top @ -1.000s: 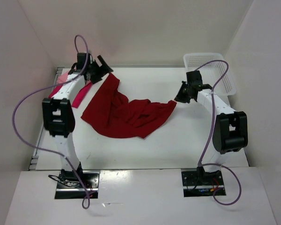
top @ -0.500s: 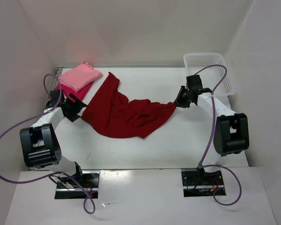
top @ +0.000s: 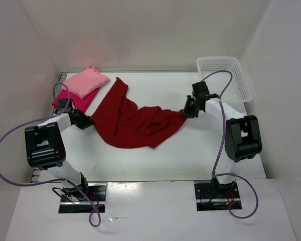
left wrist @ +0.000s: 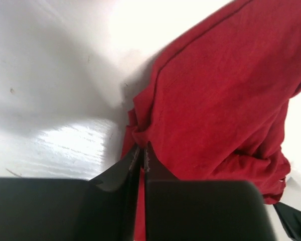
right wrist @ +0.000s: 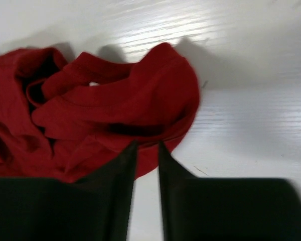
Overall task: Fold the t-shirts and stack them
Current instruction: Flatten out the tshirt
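Note:
A dark red t-shirt (top: 133,123) lies crumpled across the middle of the table (top: 190,150). My left gripper (top: 85,122) is low at its left edge. In the left wrist view it (left wrist: 141,146) is shut, pinching a fold of the dark red t-shirt (left wrist: 215,100). My right gripper (top: 186,111) sits at the shirt's right end. Its jaws (right wrist: 146,146) stand a narrow gap apart, with the hem of the dark red t-shirt (right wrist: 115,105) lying below the tips. At the back left, a folded light pink t-shirt (top: 88,81) rests on a magenta t-shirt (top: 78,102).
A white mesh basket (top: 226,61) stands at the back right corner. White walls close in the table on the left, back and right. Purple cables loop from both arms.
My left arm swung down from the back-left stack to the red shirt's left edge and shut on it, leaving the pink shirt folded there. My right gripper widened, then narrowed.

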### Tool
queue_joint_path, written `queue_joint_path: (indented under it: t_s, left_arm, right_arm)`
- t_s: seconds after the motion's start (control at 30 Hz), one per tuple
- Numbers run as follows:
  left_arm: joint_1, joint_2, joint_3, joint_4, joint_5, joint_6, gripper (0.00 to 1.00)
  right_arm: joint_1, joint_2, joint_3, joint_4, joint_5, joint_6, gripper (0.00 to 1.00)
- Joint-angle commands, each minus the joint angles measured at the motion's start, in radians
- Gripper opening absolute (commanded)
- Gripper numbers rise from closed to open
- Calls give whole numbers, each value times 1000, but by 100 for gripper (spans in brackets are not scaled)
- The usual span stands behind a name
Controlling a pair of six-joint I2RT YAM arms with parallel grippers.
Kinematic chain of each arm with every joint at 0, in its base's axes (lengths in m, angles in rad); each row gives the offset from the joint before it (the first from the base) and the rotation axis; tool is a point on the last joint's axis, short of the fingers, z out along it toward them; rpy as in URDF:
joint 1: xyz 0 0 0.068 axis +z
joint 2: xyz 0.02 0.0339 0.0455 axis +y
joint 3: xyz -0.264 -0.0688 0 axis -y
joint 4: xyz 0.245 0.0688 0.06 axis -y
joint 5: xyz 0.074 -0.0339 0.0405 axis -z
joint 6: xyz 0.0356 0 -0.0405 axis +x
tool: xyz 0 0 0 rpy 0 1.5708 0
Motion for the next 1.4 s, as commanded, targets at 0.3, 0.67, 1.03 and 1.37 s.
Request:
queue_joint_path:
  t_s: [0.3, 0.67, 1.03, 1.37]
  left_arm:
    - [0, -245, 122, -364, 46, 87, 0]
    - [0, -349, 176, -565, 14, 115, 93]
    - [-151, -135, 194, -298, -122, 144, 100]
    - [-279, 139, 289, -133, -94, 164, 57]
  right_arm:
    - [391, 36, 164, -66, 110, -74, 30]
    - [470, 164, 226, -123, 299, -15, 60]
    - [470, 273, 243, -114, 336, 15, 62]
    - [450, 140, 189, -126, 383, 67, 0]
